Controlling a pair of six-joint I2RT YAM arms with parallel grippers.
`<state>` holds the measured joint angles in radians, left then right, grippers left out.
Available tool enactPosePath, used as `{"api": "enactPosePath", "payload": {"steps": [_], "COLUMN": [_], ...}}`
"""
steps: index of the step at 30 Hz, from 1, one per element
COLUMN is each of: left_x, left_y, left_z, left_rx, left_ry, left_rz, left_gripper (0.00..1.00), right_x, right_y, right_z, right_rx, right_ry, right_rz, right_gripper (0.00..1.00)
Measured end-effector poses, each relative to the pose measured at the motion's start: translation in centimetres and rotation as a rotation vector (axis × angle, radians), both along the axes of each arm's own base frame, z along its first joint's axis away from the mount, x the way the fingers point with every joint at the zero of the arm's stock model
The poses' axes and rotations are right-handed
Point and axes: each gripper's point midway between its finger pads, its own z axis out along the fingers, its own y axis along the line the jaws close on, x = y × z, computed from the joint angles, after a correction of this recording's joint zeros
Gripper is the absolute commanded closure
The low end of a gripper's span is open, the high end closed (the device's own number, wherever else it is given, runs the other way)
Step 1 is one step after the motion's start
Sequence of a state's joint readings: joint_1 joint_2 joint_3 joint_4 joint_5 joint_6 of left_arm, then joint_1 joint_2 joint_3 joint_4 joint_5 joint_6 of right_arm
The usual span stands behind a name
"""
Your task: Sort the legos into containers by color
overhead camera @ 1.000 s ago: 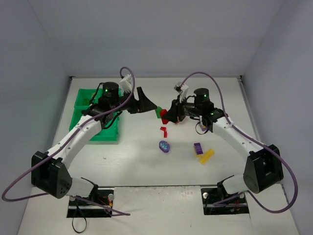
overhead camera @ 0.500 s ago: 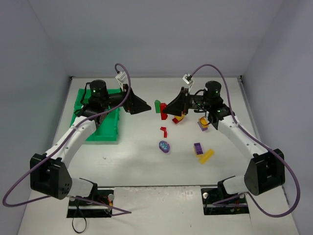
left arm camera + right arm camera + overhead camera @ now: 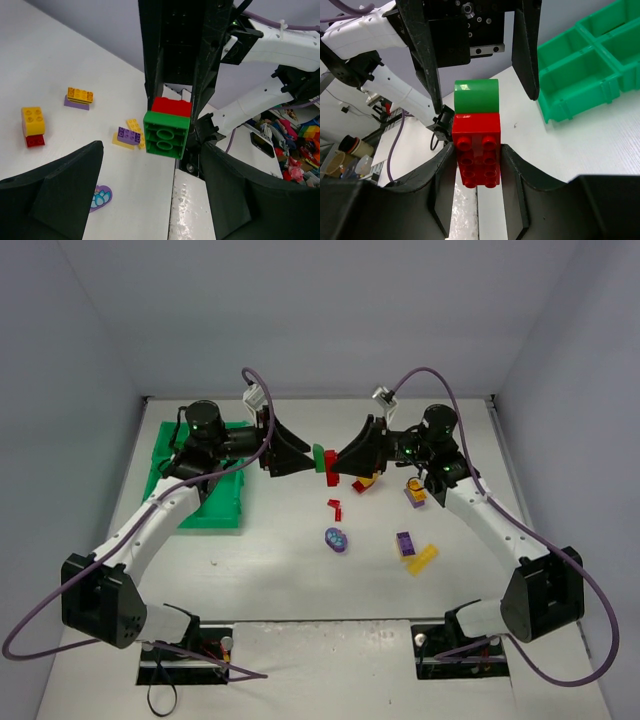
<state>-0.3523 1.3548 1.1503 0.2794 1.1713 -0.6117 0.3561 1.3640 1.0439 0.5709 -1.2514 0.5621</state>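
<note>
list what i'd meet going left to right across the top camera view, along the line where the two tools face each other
green tray → left tool → green brick → red brick → right tool → purple and orange stack

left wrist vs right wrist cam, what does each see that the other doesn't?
Left wrist only: loose legos on the table, including the yellow-on-red stack and purple oval piece. Right wrist only: the green tray. Both: the red brick with a green brick attached, clamped in the right gripper, facing the open left gripper.
</note>
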Motion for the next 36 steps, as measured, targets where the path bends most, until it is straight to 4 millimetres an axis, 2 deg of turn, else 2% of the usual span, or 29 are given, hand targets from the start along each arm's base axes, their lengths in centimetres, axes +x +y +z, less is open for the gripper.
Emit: {"api": "enactPosePath", "payload": {"steps": [6, 11, 13, 22, 25, 29, 31, 32, 33, 34, 35, 36], "left_x": [-0.4, -0.4, -0.4, -0.6, -0.6, -0.4, -0.5, -0.6, -0.7, -0.7, -0.8, -0.8], "left_y": [-1.0, -1.2, -1.2, -1.6, -1.8, -2.0, -2.0, -2.1, -2.2, -2.1, -2.1, -2.1], "left_z": [1.2, 1.1, 1.0, 1.0, 0.8, 0.9, 1.1, 1.2, 1.3, 1.2, 1.2, 1.3], "left_rx": [-0.021, -0.021, -0.021, -0.021, -0.020, -0.021, -0.023, -0.025, -0.026, -0.026, -0.025, -0.026], "left_ry": [-0.032, -0.027, -0.023, -0.022, -0.018, -0.013, -0.013, -0.016, -0.020, -0.020, -0.025, -0.031], "left_rz": [-0.033, -0.036, -0.036, -0.050, -0.055, -0.057, -0.067, -0.073, -0.077, -0.077, -0.083, -0.085], "left_gripper": [0.27, 0.29, 0.33, 0.34, 0.38, 0.54, 0.67, 0.73, 0.88, 0.95, 1.00, 1.00], "right_x": [-0.4, -0.4, -0.4, -0.4, -0.4, -0.4, -0.3, -0.1, -0.1, -0.1, -0.1, -0.1], "right_y": [0.3, 0.3, 0.3, 0.4, 0.4, 0.4, 0.5, 0.4, 0.5, 0.5, 0.4, 0.5], "right_z": [0.3, 0.4, 0.5, 1.0, 1.1, 1.1, 1.0, 0.9, 0.9, 0.9, 1.0, 1.0], "right_rx": [0.007, 0.010, 0.013, 0.029, 0.030, 0.031, 0.031, 0.030, 0.029, 0.030, 0.032, 0.033], "right_ry": [-0.002, -0.008, -0.010, -0.025, -0.026, -0.026, -0.023, -0.021, -0.018, -0.015, -0.018, -0.019], "right_rz": [0.016, 0.016, 0.016, 0.019, 0.019, 0.020, 0.016, 0.012, 0.011, 0.012, 0.009, 0.009], "right_gripper": [1.00, 1.00, 1.00, 1.00, 1.00, 1.00, 1.00, 1.00, 1.00, 1.00, 1.00, 1.00]}}
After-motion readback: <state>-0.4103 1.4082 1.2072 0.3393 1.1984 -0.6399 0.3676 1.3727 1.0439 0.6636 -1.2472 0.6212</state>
